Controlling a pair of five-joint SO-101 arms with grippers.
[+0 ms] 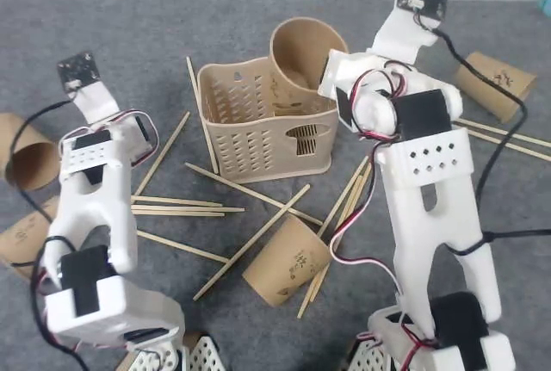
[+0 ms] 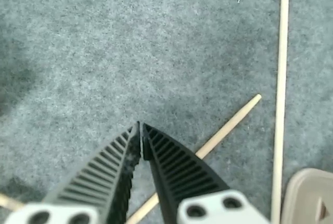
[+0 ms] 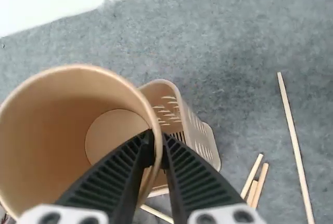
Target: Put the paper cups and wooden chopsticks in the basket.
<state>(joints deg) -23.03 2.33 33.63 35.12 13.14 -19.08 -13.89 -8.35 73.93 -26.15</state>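
**Status.** The right arm (image 1: 429, 190) is at the far right corner of the basket (image 1: 258, 134). The right jaws are closed on the rim wall of a cup (image 3: 57, 125), with one finger inside and one outside. The cup is held tilted, mouth up. Its base is hidden behind the basket wall, so it cannot be told whether it is inside the rim.

The left jaws are closed with nothing held, low over the bench (image 2: 104, 37) beside two chopsticks (image 2: 225, 129).

**Outstanding (est.).** Several cups lie on the bench, incl. one (image 1: 287, 261) lying across sticks in front of the basket. The sticks are scattered around it.

**Risks noted:**
1. If the held cup is released with its base on the rim, it would probably topple out onto the bench.
2. Thin paper is pinched at one spot, so the wall could be creased or could slip.
3. The basket looks light. It could be shifted or tipped by a push from the cup or arm.
4. The sticks lie flat, so they would only be shoved by jaws brought down closed.
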